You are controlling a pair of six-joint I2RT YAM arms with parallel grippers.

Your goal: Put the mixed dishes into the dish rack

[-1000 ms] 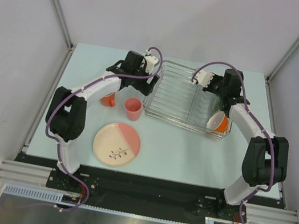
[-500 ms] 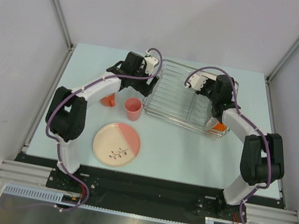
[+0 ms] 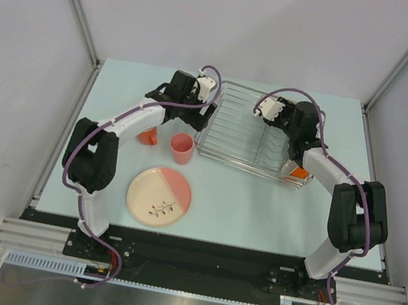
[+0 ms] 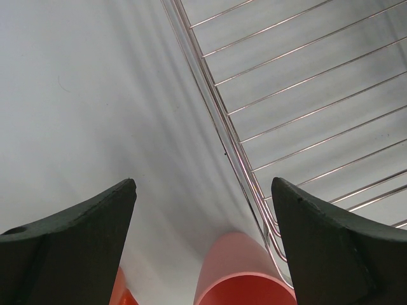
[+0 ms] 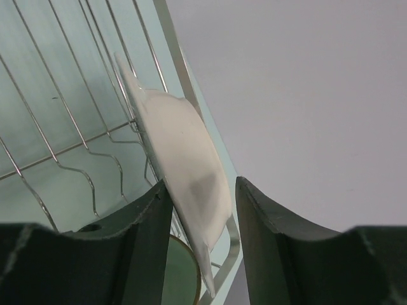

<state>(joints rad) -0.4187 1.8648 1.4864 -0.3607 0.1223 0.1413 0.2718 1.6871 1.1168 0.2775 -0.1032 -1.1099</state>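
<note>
Right end effector (image 5: 200,187): straddles pale bowl (image 5: 184,159) in dish rack (image 3: 228,125), hold untellable; left end effector (image 4: 203,190): gapes empty. Leaves orange mug (image 3: 147,137), pink cup (image 3: 181,148), leaf plate (image 3: 158,197) on bench (image 3: 242,207)

The dish rack (image 3: 258,138) is silver wire; beside it, a pink cup (image 3: 181,148) and orange mug (image 3: 147,136). The plate (image 3: 159,197) is cream and pink, with a dark leaf sprig.

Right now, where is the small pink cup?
In the top external view, the small pink cup stands on the table left of centre, between the orange mug and the dish rack, beyond the cream-and-pink plate.
</note>
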